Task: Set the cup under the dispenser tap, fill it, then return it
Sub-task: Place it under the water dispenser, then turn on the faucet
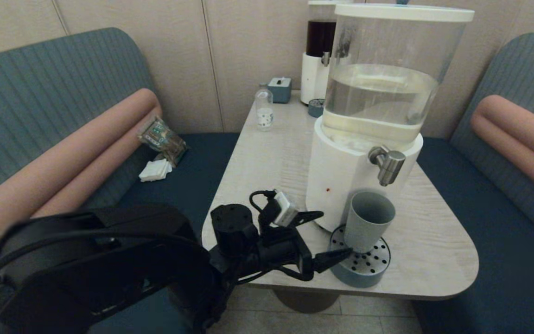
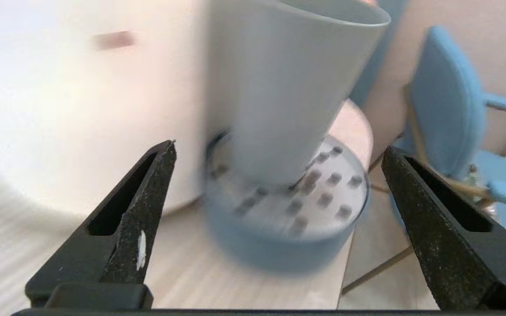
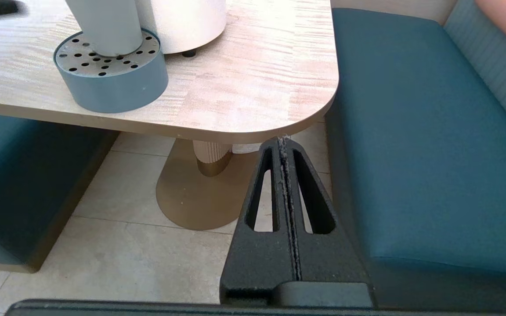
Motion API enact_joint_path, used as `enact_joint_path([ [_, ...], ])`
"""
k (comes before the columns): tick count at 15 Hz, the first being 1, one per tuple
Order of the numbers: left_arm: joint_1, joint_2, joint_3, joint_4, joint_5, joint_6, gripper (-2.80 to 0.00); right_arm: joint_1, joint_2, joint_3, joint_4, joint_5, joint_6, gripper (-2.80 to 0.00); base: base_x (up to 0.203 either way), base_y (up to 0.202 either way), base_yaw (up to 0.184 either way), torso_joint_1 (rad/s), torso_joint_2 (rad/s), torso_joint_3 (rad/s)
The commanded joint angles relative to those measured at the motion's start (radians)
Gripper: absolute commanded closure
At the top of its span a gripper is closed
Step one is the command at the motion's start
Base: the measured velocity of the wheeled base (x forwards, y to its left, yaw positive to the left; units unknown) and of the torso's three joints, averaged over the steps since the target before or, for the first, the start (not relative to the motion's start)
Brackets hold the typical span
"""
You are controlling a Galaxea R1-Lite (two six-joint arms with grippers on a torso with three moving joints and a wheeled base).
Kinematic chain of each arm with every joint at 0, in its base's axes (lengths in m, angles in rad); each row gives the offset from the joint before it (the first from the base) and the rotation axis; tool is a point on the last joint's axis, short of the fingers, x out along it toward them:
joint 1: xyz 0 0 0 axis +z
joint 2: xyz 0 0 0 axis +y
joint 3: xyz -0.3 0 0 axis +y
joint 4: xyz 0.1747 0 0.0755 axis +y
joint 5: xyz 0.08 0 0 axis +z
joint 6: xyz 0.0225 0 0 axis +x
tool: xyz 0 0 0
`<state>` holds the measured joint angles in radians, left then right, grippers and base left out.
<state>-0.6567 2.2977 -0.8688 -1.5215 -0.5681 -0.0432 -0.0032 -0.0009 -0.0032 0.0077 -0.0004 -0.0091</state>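
Observation:
The grey-blue cup (image 1: 369, 220) stands upright on the round drip tray (image 1: 364, 274), right below the steel dispenser tap (image 1: 389, 164) of the big white-based dispenser (image 1: 336, 181). No stream shows at the tap. My left gripper (image 1: 334, 233) is open just left of the cup, at the tray's edge, with the cup not yet between its fingers. The left wrist view shows the cup (image 2: 288, 87) and tray (image 2: 279, 245) ahead of the open left gripper (image 2: 279, 146). My right gripper (image 3: 283, 139) is shut and empty, parked low beside the table's near corner.
The table (image 1: 267, 157) also carries a small clear bottle (image 1: 264, 111), a blue box (image 1: 280, 89), and a narrow dispenser with dark liquid (image 1: 320, 55) and its small tray (image 1: 315, 107) at the back. Teal benches flank the table; a snack packet (image 1: 162, 139) and napkins (image 1: 155, 170) lie on the left one.

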Motion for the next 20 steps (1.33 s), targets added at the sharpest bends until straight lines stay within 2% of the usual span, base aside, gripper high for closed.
enact_joint_path([
  [1, 0.047, -0.146, 0.124, -0.009, -0.004, 0.002, -2.80, 0.000, 0.001, 0.000, 0.000, -0.001, -0.001, 0.00, 0.000, 0.000, 0.000, 0.000, 0.00, 0.000],
  [4, 0.134, -0.344, 0.285, -0.009, -0.004, 0.009, -2.80, 0.000, 0.001, 0.000, 0.000, 0.000, -0.001, 0.00, 0.000, 0.000, 0.000, 0.000, 0.00, 0.000],
  [5, 0.164, -0.407, 0.334, -0.009, -0.004, 0.009, 0.00, 0.000, 0.001, 0.000, 0.000, 0.000, -0.002, 0.00, 0.000, 0.000, 0.000, 0.000, 0.00, 0.000],
  [8, 0.276, -0.600, 0.488, -0.009, 0.012, 0.002, 0.00, 0.000, 0.001, 0.000, 0.000, 0.000, 0.000, 0.00, 0.000, 0.000, 0.000, 0.000, 0.00, 0.000],
  [9, 0.295, -0.655, 0.525, -0.009, 0.059, -0.002, 0.00, 0.000, 0.001, 0.000, 0.000, 0.000, 0.000, 0.00, 0.000, 0.000, 0.000, 0.000, 0.00, 0.000],
  [10, 0.306, -0.712, 0.555, -0.009, 0.134, -0.018, 0.00, 0.000, 0.001, 0.000, 0.000, 0.000, 0.000, 0.00, 0.000, 0.000, 0.000, 0.000, 0.00, 0.000],
  [13, 0.323, -0.900, 0.630, -0.009, 0.316, -0.094, 0.00, 0.000, 0.001, 0.000, 0.000, 0.000, 0.000, 0.00, 0.000, 0.000, 0.000, 0.000, 0.00, 0.000],
  [15, 0.401, -1.018, 0.677, -0.003, 0.425, -0.123, 0.00, 0.000, 0.001, 0.000, 0.000, -0.001, 0.000, 0.00, 0.000, 0.000, 0.000, 0.000, 0.00, 0.000],
  [18, 0.556, -1.197, 0.757, 0.007, 0.470, -0.136, 0.00, 0.000, 0.001, 0.000, 0.000, 0.000, 0.000, 0.00, 0.000, 0.000, 0.000, 0.000, 0.00, 0.000],
  [20, 0.616, -1.300, 0.813, 0.011, 0.479, -0.139, 0.00, 0.000, 0.001, 0.000, 0.000, 0.000, 0.000, 0.00, 0.000, 0.000, 0.000, 0.000, 0.00, 0.000],
])
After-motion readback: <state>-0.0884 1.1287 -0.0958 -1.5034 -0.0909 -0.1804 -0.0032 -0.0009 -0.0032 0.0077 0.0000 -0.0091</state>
